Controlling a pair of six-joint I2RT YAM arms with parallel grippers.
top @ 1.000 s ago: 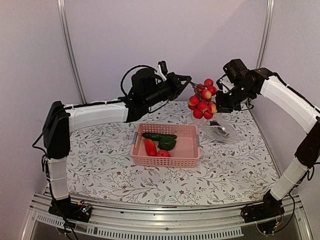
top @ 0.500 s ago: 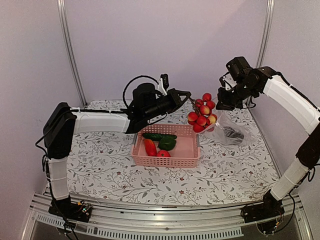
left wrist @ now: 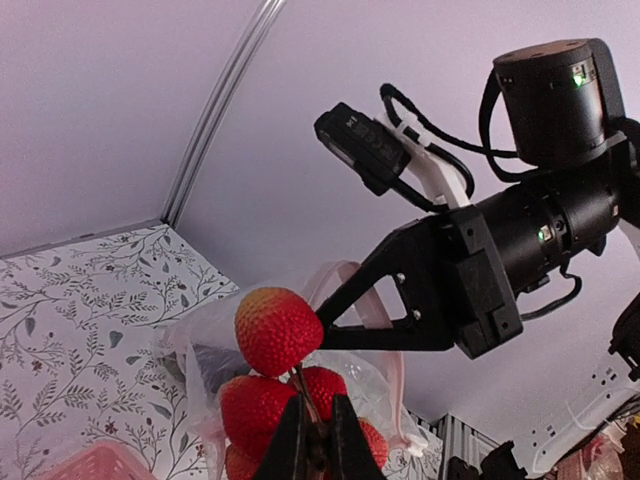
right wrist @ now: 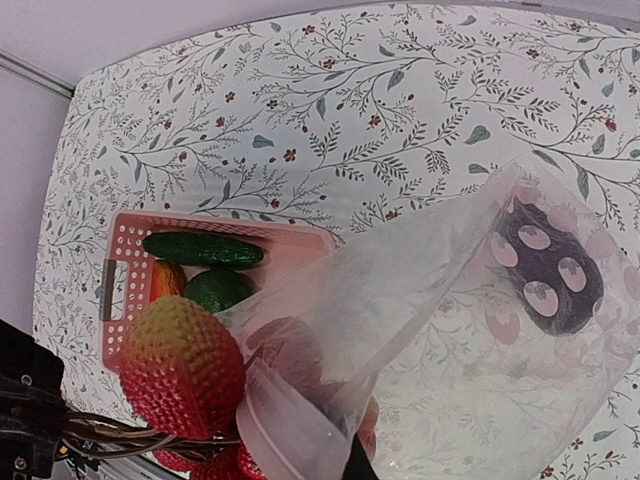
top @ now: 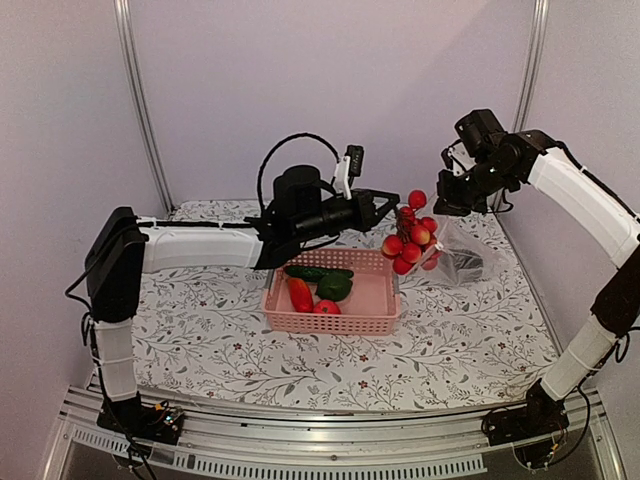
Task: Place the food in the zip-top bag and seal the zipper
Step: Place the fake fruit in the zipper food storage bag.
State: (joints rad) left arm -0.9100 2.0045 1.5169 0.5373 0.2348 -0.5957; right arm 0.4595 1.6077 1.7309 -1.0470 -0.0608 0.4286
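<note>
The left gripper is closed tight on the thin stem of the cluster of small red fruits; the cluster hangs below it at the mouth of the zip-top bag, just past the far right corner of the pink basket. In the right wrist view the lower fruits seem to sit behind the film, the top one outside it. The right gripper is pinched on the bag's upper lip and holds it lifted; the bag's lower part slumps on the worktop, with the dark eggplant already inside.

The cluster looks light and loose: pebbled, rounded fruits on wiry stalks, likely to swing and snag the lip; the stem is the sensible hold. The bag is thin, crinkly, slippery film with no stiffness of its own (it would probably fold shut if the lip were let go); it is best taken by its edge.

In the slotted basket lie the long cucumber, the rounded green pepper and the red-orange pieces; they look rigid, smooth, and best gripped across the narrow middle.
</note>
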